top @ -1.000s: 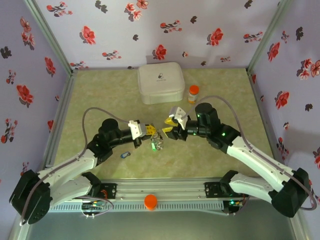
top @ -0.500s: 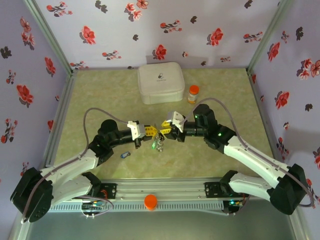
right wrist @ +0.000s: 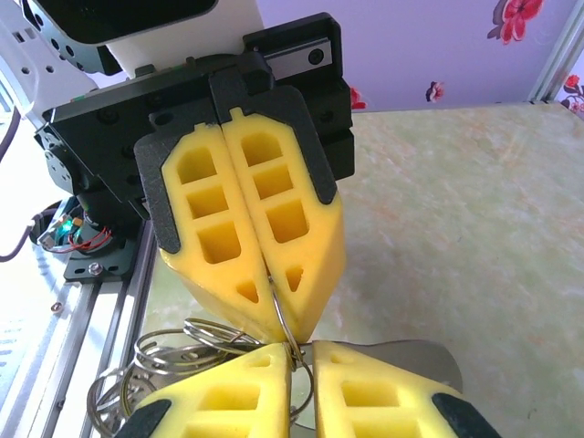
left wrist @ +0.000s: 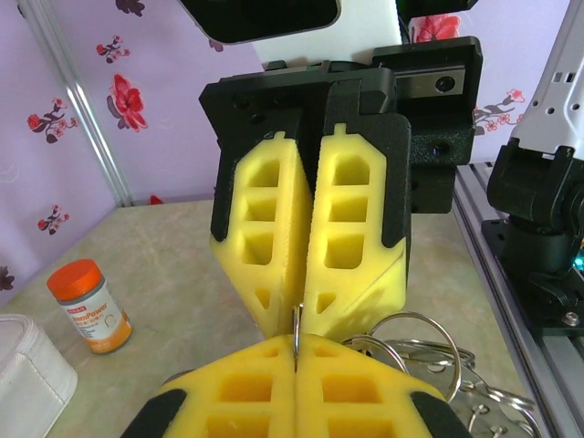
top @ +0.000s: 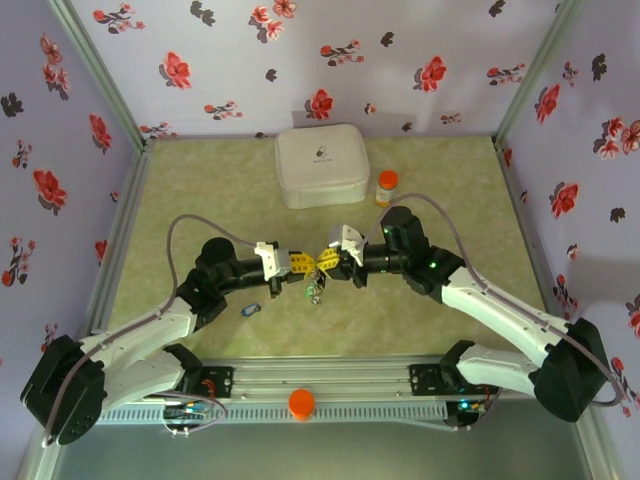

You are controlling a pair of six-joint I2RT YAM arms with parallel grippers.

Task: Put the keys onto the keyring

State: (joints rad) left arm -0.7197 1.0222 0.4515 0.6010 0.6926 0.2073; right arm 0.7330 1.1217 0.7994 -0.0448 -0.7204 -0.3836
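Swinging in toward 7 o'clock since a second earlier, the right gripper [top: 324, 262] met the left gripper [top: 303, 264] tip to tip above the table's middle, its yellow foam jaws drawn down from wide to a narrow slit. The left gripper's jaws were clamped on the thin grey wire keyring [left wrist: 297, 319]. The right's jaws straddled the same wire, but whether they pinched it yet could not be told.

A bunch of smaller steel rings [top: 316, 288] hung from the wire at 6 o'clock of the meeting point. A small blue-headed key [top: 250, 310] lay apart on the mottled green table [top: 200, 190], at 8 o'clock of the left gripper and not yet threaded.

Further out sat a white square zip case [top: 322, 168] at 12 o'clock and an orange-capped pill bottle [top: 386, 186] at 1 o'clock.

With both sets of pads crowded onto one slim wire, the foam tips could have butted together. The closing jaws might also have nudged the wire out of the left's hold and dropped the bunch.

The bottle's orange label and the case's small dark emblem were too blurred to read.
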